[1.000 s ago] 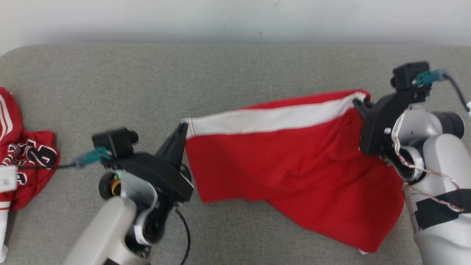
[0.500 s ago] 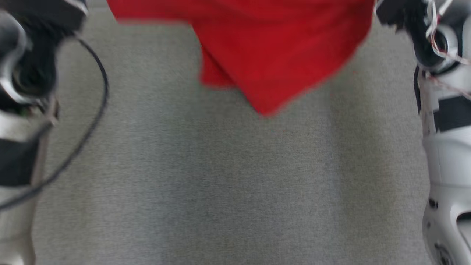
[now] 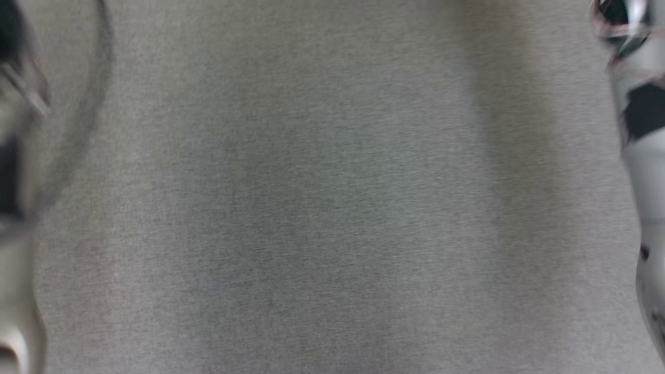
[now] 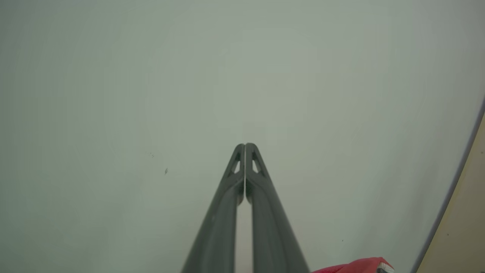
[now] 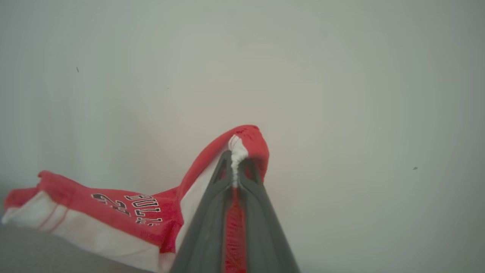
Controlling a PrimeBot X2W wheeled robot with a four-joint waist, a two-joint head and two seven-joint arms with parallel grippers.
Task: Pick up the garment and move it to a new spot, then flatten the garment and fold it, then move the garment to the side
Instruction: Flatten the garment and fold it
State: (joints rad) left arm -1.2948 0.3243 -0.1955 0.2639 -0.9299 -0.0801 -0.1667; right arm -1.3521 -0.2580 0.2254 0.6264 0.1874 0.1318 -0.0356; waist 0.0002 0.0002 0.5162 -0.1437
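The garment (image 5: 248, 138) is red with a white band. In the right wrist view my right gripper (image 5: 235, 159) is shut on its bunched edge, against a pale wall. From there red and white cloth with dark lettering (image 5: 129, 206) runs down to the lower left; it is the same piece. My left gripper (image 4: 244, 146) is shut, fingertips pressed together with no cloth showing between them. A red corner of the garment (image 4: 356, 266) shows at the bottom right of the left wrist view.
The head view looks down on the grey fabric surface (image 3: 332, 208). My blurred left arm (image 3: 13, 156) is at its left edge and my pale right forearm (image 3: 641, 135) at its right edge. A beige strip (image 4: 464, 227) crosses the left wrist view's right side.
The head camera has swung down, so the red garment and both grippers have slid out of the top of its picture. Both arms held the garment spread between them a second ago.
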